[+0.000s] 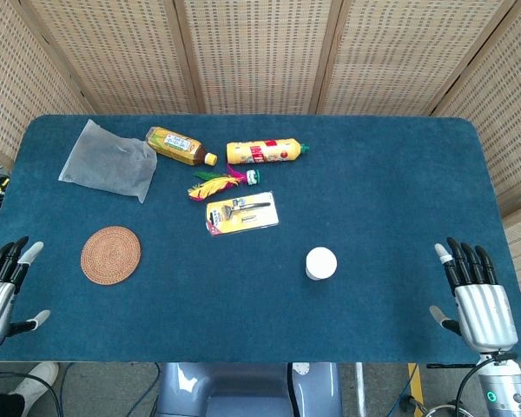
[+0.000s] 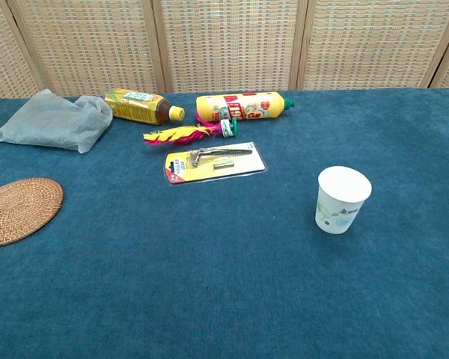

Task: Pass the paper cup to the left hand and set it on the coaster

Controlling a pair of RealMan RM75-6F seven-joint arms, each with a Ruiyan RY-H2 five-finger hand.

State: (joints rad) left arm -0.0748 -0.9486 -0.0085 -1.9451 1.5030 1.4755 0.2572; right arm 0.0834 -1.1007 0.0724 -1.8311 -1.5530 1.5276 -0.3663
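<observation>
Both robot hands, left (image 1: 2,291) and right (image 1: 476,300), hover spread, holding nothing.
One paper cup (image 2: 341,200) stands at four o'clock; one coaster (image 2: 16,209) lies at nine.

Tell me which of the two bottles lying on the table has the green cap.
The yellow bottle with the red label, the one further right, beside the feather toy. Its green cap points right. The other, the amber tea bottle, has a yellow cap.
</observation>
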